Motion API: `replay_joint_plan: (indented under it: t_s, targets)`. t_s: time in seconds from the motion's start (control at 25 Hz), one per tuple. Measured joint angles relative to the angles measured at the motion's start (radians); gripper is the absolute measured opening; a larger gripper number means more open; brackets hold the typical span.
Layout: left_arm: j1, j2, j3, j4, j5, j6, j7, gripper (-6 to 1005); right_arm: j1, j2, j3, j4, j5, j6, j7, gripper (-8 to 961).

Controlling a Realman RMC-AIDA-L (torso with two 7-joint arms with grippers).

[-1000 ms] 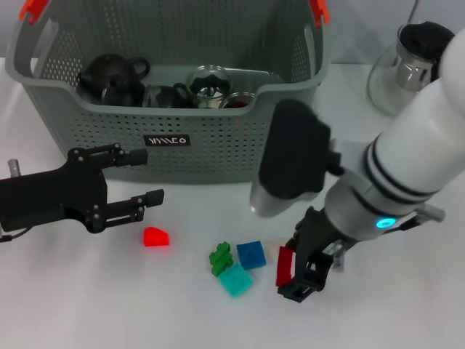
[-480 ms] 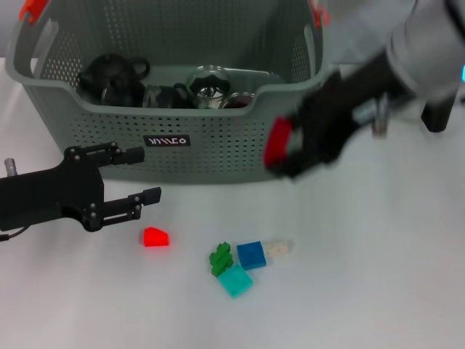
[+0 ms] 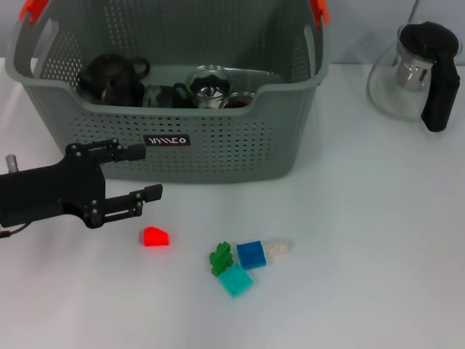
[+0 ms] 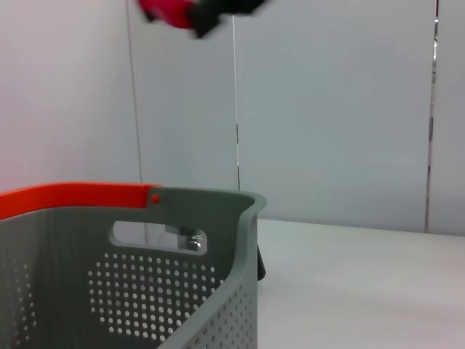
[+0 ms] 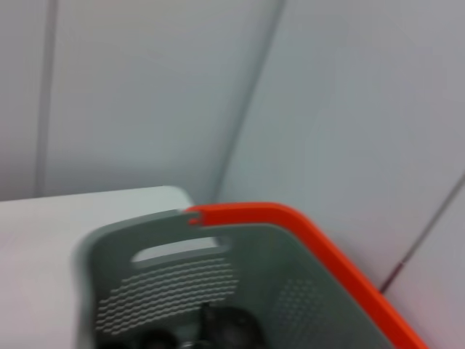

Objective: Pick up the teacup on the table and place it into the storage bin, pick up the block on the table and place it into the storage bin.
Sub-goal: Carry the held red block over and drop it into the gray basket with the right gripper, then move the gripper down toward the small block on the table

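Observation:
The storage bin (image 3: 232,149) stands at the back left of the table, with a dark teacup (image 3: 163,95) inside it beside a black teapot (image 3: 112,76). My left gripper (image 3: 149,172) hovers open and empty before the bin's front wall. A red block (image 3: 155,237) lies just below it on the table. My right arm is out of the head view. High above the bin (image 4: 145,291), the left wrist view catches my right gripper (image 4: 190,13) shut on a dark red block (image 4: 163,9). The right wrist view looks down into the bin (image 5: 182,283).
Green (image 3: 220,257), blue (image 3: 251,254) and teal (image 3: 236,280) blocks cluster in front of the bin, with a pale piece (image 3: 278,247) beside them. A glass teapot (image 3: 418,69) with a black handle stands at the back right. The bin also holds a glass cup (image 3: 209,81).
My right arm rose from the table with the dark red block, swung up over the bin's right side and left the head view. The left arm stayed put.

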Motion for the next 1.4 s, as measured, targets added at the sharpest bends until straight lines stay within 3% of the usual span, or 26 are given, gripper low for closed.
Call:
replay_joint_plan:
  t_s: [0.32,0.64,0.96,1.04,1.2,1.4]
  targets:
    - [-0.006,0.001,0.0,0.002,0.0,0.001,-0.008,674,0.075,0.0,-0.007,0.336,-0.06,0.241,-0.073,695]
    - [-0.006,0.002,-0.003,0.001,0.0,0.001,-0.009,674,0.107,0.0,-0.013,0.454,-0.064,0.276,-0.101,694]
    - [-0.006,0.002,-0.003,0.002,0.0,0.001,-0.006,675,0.072,0.0,-0.004,0.402,-0.032,0.314,-0.101,809]
    - [-0.006,0.002,-0.003,0.002,0.0,0.001,-0.005,675,0.05,0.0,-0.002,0.363,-0.01,0.311,-0.101,947]
    - [-0.005,0.003,-0.003,0.002,0.0,0.007,-0.003,675,0.001,-0.001,0.003,0.271,0.033,0.256,-0.098,947]
    - [-0.002,0.003,-0.003,0.003,0.0,0.01,-0.001,674,-0.101,-0.002,0.036,0.094,0.177,0.071,-0.136,946]
